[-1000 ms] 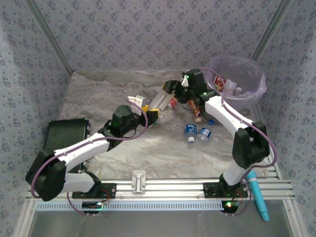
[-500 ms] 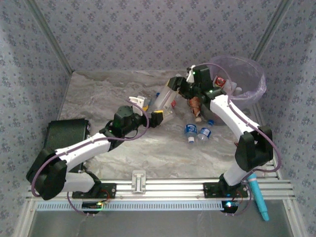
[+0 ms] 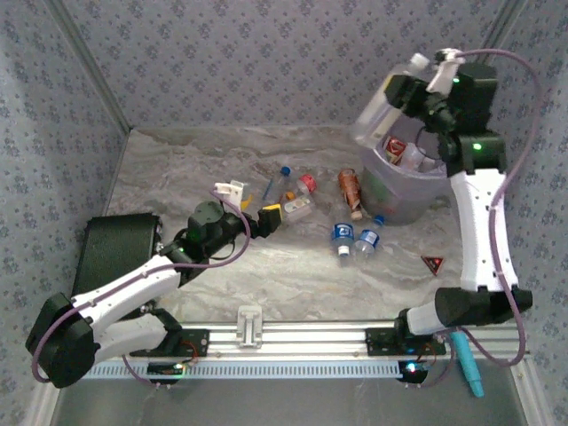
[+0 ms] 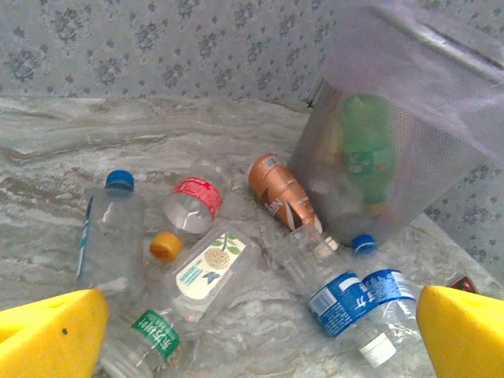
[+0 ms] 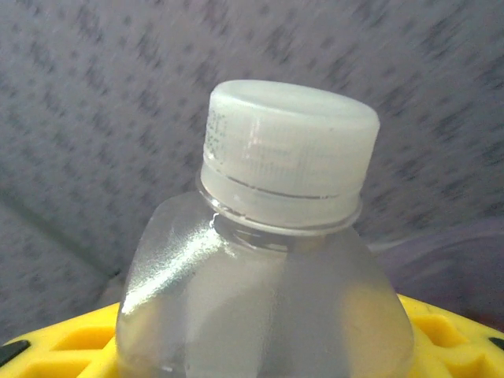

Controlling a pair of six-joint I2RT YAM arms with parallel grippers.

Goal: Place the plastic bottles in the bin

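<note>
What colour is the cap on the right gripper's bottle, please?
White cap, clearest in the right wrist view.

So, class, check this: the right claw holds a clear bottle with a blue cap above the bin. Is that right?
No. The cap is white, not blue, as the right wrist view shows. The right claw does hold the clear bottle above the bin.

walls point(image 3: 266, 53): pale blue floral paper | tabletop point(image 3: 169, 177): grey marbled surface | aluminium rail point(image 3: 311, 335): along near edge
</note>
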